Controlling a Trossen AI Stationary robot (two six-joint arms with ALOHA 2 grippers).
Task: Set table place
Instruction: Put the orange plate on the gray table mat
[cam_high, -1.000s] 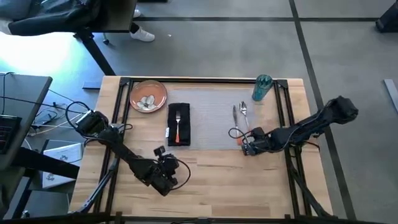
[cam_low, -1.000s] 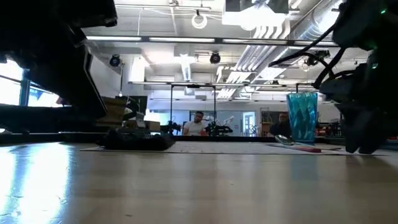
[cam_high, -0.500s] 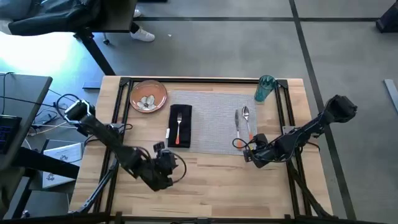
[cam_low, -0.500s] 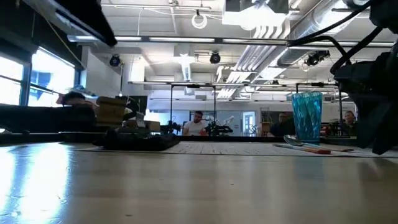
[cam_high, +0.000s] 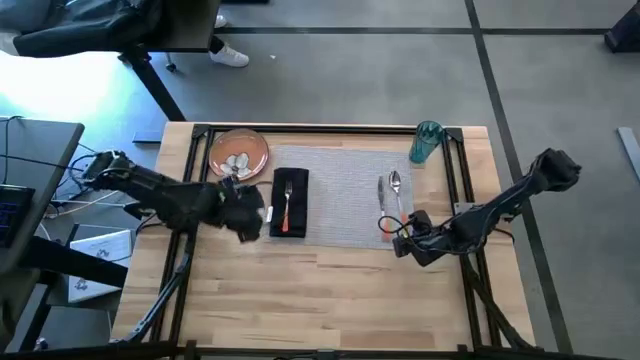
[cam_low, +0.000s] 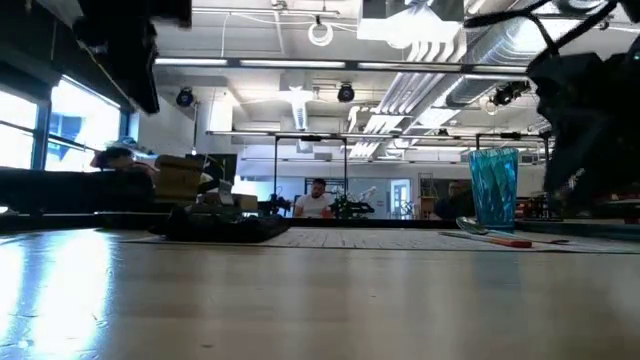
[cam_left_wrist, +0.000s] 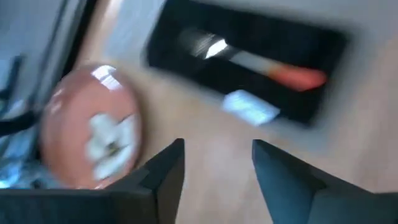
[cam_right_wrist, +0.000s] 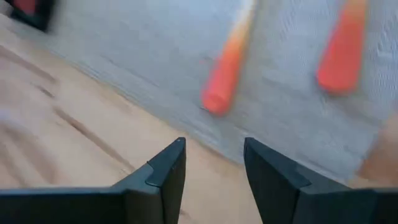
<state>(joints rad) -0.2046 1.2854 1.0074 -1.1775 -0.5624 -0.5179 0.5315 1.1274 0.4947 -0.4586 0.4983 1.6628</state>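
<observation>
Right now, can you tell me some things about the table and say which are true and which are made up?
1. The fork lies on the black napkin. True.
2. The plate sits in the middle of the placemat. False: it is on bare wood beside the mat's left edge.
3. The cup has tipped over. False: it stands upright at the mat's far right corner.
4. Both grippers are open and empty. True: the left gripper and the right gripper hold nothing.
5. A spoon lies on the mat's right side. True.
</observation>
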